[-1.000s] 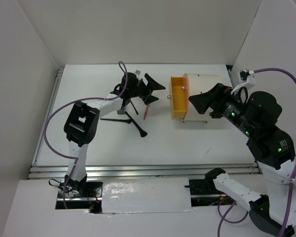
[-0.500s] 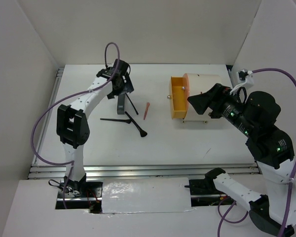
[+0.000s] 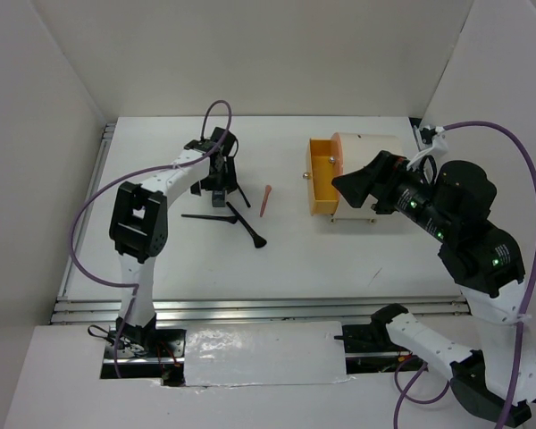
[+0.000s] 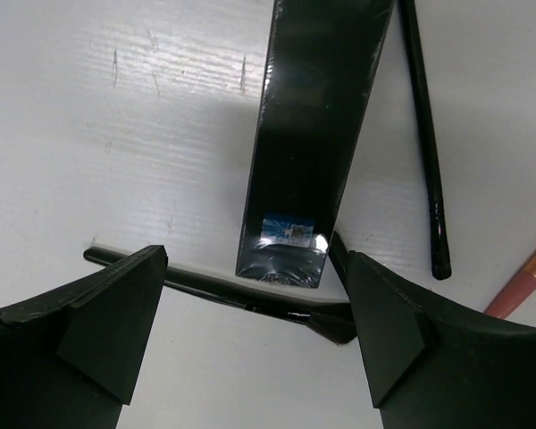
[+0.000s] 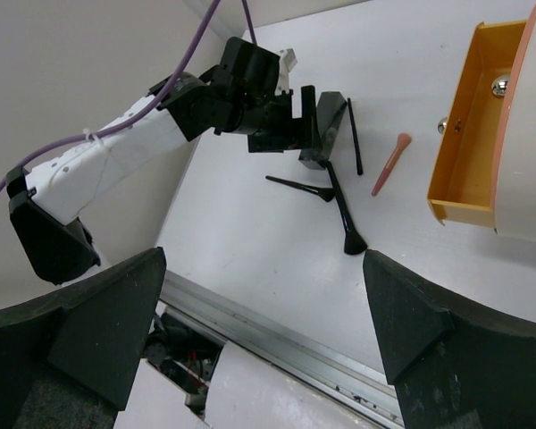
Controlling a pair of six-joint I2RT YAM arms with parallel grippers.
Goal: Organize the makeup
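The dark grey rectangular tube point(image 3: 220, 198) lies on the white table, left of middle. My left gripper point(image 3: 218, 179) hovers just over its far end, open and empty. In the left wrist view the tube point(image 4: 317, 134) runs up between my open fingers point(image 4: 116, 322), with a thin black brush point(image 4: 250, 299) crossing under its near end. A black stick point(image 4: 424, 134) and the orange-pink stick point(image 4: 523, 286) lie to the right. The top view shows two black brushes point(image 3: 205, 217) point(image 3: 247, 230) and the orange-pink stick point(image 3: 266, 199). My right gripper point(image 3: 348, 183) is open and empty, held high by the box.
A cream drum-shaped box point(image 3: 366, 156) stands right of middle, its orange drawer point(image 3: 320, 179) pulled open toward the makeup. The right wrist view shows the drawer point(image 5: 478, 116) with a metal knob inside. White walls enclose the table; a metal rail point(image 3: 250, 308) runs along its near edge.
My left gripper swung from the far middle of the table to the left, then came down over the tube's far end. My right gripper shifted slightly left.
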